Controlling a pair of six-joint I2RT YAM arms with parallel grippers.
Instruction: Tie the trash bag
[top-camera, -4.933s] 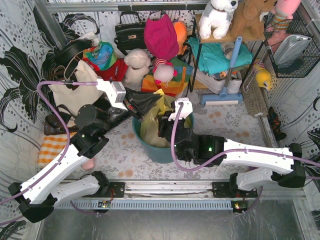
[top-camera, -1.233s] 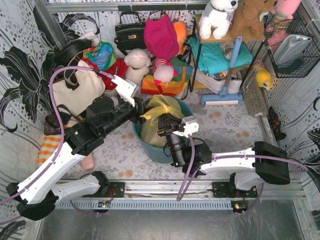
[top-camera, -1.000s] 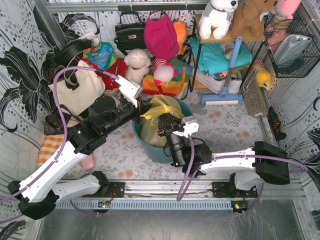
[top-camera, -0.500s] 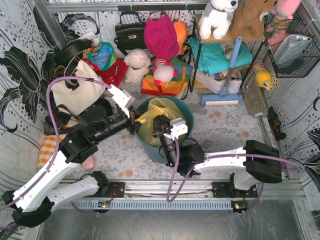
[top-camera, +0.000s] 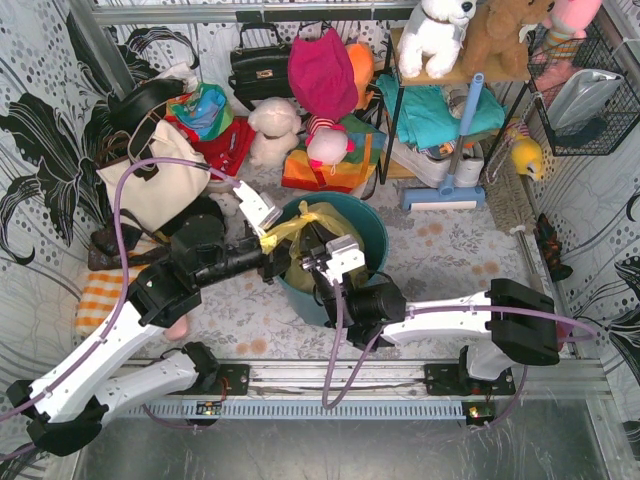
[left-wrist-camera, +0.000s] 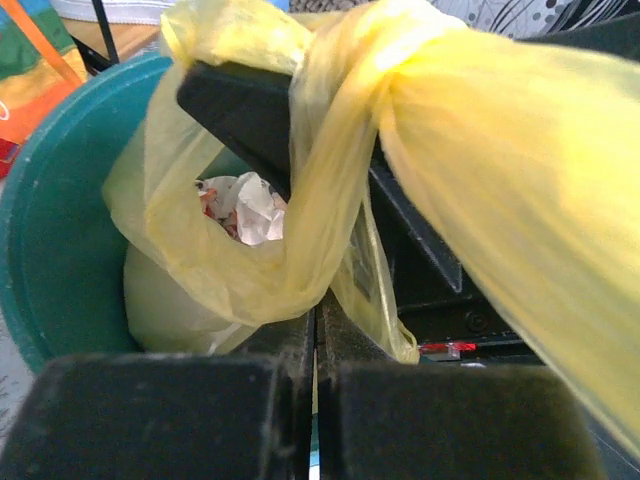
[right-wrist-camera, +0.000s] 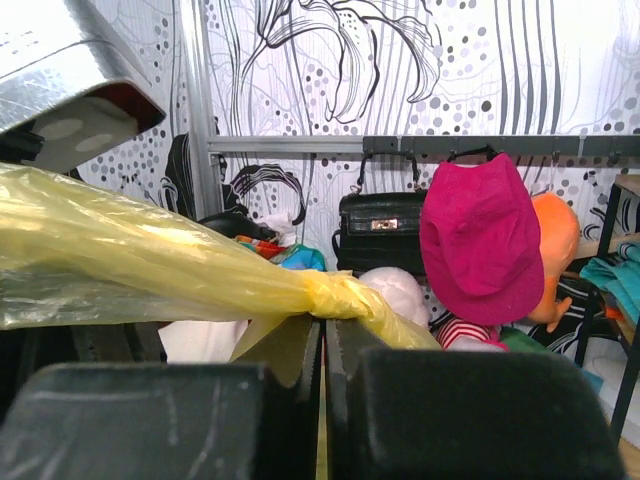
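As the one bag (top-camera: 305, 222) sat inside the one teal bin (top-camera: 372, 232), you had two grippers clamped on its yellow plastic. The left gripper (left-wrist-camera: 316, 345) pinched a strand at the near-left rim, and the right gripper (right-wrist-camera: 322, 350) was just beside it, pinching a twisted neck. Toys (top-camera: 275, 130) crowded the far rim, while mat (top-camera: 450, 250) showed on the right.

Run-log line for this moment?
left gripper: shut on trash bag | right gripper: shut on trash bag | bag in teal bin, neck stretched between grippers
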